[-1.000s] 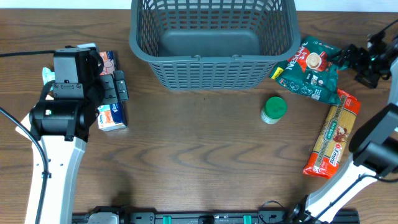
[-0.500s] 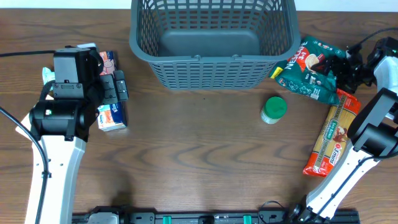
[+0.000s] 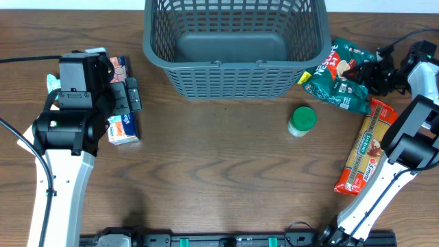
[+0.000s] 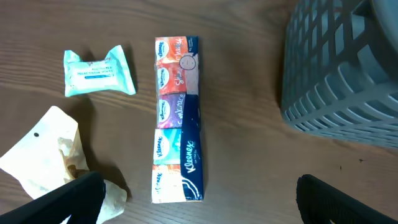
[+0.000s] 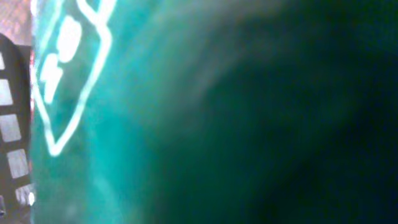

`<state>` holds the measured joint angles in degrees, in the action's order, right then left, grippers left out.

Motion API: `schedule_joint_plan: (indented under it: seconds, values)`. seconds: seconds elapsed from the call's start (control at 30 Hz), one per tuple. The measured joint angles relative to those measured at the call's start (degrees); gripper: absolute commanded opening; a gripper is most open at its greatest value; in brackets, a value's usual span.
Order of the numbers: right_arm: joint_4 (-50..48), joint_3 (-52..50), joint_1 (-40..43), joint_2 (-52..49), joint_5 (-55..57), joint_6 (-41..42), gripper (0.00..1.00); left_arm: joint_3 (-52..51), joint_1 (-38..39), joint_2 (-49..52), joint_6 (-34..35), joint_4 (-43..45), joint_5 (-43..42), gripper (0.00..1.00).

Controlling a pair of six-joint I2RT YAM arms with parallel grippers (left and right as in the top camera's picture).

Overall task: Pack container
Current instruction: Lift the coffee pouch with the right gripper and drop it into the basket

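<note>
1. Left gripper (image 3: 130, 96), fingers spread wide, hovers above a tissue pack (image 4: 177, 118)
2. The dark grey container (image 3: 233, 81) stands at the table's far centre
3. A green-lidded jar (image 3: 302, 120) sits near its front right corner
4. Right gripper (image 3: 370, 74) meets the green bag (image 3: 339, 82) beside the container; whether it has clamped on cannot be told

Kleenex multipack (image 4: 177, 121) between wipes packet (image 4: 99, 73) and container (image 4: 339, 68)

text: "Kleenex" | on: tissue pack (image 4: 178, 124) | some other print: unreadable
</note>
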<state>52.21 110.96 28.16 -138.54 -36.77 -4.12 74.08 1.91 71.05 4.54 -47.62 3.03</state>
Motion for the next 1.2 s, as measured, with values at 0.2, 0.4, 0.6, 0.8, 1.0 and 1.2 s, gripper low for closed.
schedule_joint_plan:
  seconds: [0.2, 0.4, 0.6, 0.8, 1.0, 1.2]
  values:
    - [0.0, 0.5, -0.4, 0.0, -2.4, 0.5, 0.01, 0.0, 0.0, 0.0, 0.0, 0.0, 0.0, 0.99]
    - [0.7, 0.7, -1.1, 0.0, -2.9, 0.5, 0.01, 0.0, 0.0, 0.0, 0.0, 0.0, 0.0, 0.99]
    - [3.3, 0.7, -1.5, 0.3, -3.2, 0.5, 0.01, 0.0, 0.0, 0.0, 0.0, 0.0, 0.0, 0.98]
    - [4.7, -0.5, -2.4, 3.6, 1.4, 1.2, 0.01, 0.0, 0.0, 0.0, 0.0, 0.0, 0.0, 0.99]
    - [5.5, -2.3, -3.2, 12.8, 12.1, 2.7, 0.01, 0.0, 0.0, 0.0, 0.0, 0.0, 0.0, 0.98]
    - [2.6, -2.7, -2.9, 26.6, 20.6, 4.0, 0.01, 0.0, 0.0, 0.0, 0.0, -0.5, 0.0, 0.99]
